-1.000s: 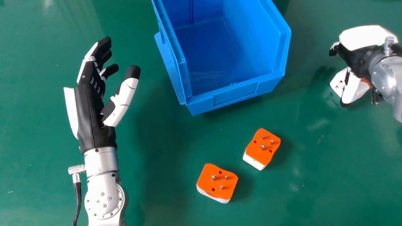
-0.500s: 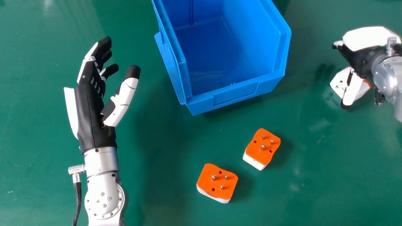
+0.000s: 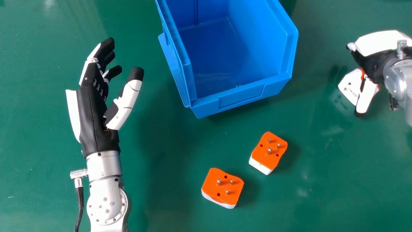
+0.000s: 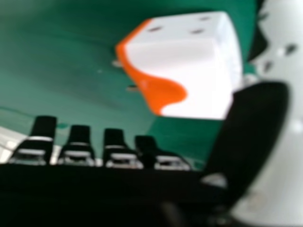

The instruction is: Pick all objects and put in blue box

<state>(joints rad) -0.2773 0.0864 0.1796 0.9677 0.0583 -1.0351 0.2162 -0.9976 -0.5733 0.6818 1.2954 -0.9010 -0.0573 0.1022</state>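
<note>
Head view: right hand [image 3: 375, 62] wide, fingers apart from the thumb, at the white-and-orange adapter [image 3: 348, 84], well right of the blue box [image 3: 243, 97]. Orange-topped adapter [image 3: 269, 150] lies near the box's front edge; second orange-topped adapter [image 3: 222, 187] sits nearer the bottom edge. Open bench [image 3: 170, 148] separates box and relaxed left hand [image 3: 95, 119].

Silver forearm [image 3: 96, 189] (dotted with screws [image 3: 107, 211]), black cable [image 3: 79, 201].

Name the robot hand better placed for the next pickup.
Right, I'd judge: the right robot hand is at the rightmost adapter, its thumb beside it; the left robot hand is across the blue box.
</note>
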